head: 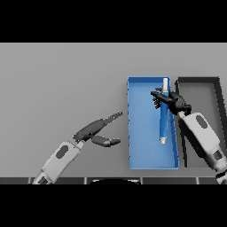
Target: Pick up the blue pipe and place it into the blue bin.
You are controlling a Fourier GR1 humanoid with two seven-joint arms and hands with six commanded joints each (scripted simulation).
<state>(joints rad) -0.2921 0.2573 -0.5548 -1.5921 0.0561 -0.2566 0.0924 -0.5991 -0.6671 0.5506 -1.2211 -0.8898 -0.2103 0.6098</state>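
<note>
Right hand (172,102) hangs over the blue bin (141,150), fingers curled round the upper part of the blue pipe (163,122), which runs lengthwise above the bin's right side. Left hand (95,131) hovers slack, fingers straight, left of the bin.

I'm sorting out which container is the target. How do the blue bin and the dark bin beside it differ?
The blue bin is bright blue; the dark bin is dark grey or black. The blue bin has the blue pipe over it, held by the right hand; no object shows in the dark bin, though the right arm covers part of it. The blue bin lies nearer the left hand. Both are rectangular, side by side.
</note>
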